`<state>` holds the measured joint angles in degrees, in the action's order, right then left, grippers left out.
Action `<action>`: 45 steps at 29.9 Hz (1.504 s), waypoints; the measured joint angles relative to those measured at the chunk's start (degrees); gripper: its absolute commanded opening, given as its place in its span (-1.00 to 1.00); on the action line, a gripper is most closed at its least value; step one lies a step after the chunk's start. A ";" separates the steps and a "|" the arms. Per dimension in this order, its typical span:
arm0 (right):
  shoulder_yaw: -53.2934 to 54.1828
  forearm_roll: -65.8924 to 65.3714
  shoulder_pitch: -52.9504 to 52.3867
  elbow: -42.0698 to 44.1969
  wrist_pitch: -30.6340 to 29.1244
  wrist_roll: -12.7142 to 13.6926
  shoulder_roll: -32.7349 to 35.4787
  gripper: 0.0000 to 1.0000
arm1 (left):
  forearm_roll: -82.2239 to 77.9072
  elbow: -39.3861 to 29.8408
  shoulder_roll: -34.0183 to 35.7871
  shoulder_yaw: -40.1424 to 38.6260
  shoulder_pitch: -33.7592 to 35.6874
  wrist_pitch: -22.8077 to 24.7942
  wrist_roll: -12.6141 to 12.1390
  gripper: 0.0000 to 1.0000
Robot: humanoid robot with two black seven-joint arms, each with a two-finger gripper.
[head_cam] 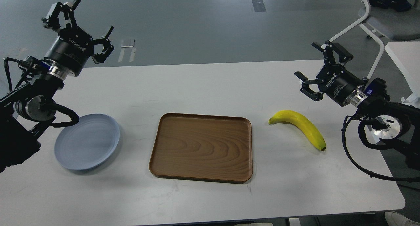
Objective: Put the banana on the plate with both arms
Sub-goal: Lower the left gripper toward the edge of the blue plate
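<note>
From the head view, the plate point(87, 146) sat bare at the bench's point(210, 84) left; the wooden tray point(200, 147) lay bare mid-bench; the banana point(300, 124) rested on the bench right of the tray; left gripper point(83, 27) and right gripper point(316, 66) hovered, jaws spread wide, holding nothing.

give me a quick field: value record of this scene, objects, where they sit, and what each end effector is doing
surface: white table
plate: empty, left side of table
wooden tray: empty, centre, between plate and banana
banana: lying on table right of tray, touching nothing else
left end effector: open, raised above the table's far left edge, holding nothing
right end effector: open, above table beyond banana, holding nothing
task status: banana not yet on plate
</note>
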<state>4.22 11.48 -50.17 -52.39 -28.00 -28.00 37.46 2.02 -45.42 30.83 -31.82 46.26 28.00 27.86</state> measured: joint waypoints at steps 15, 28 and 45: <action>-0.63 -0.61 -0.14 0.05 0.00 0.00 0.90 1.00 | -0.45 2.44 0.63 0.82 0.00 0.00 -0.06 1.00; -0.80 -10.50 -3.33 0.65 0.00 0.00 1.99 1.00 | -0.09 5.89 1.89 0.17 -0.98 0.00 0.16 1.00; -0.70 -11.04 -3.87 1.07 0.00 0.00 1.92 1.00 | -0.90 3.58 5.24 0.80 -3.17 0.00 0.15 1.00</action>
<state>3.52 0.44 -54.04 -51.32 -28.00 -28.00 39.39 1.12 -41.85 36.07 -31.02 43.09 28.00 28.01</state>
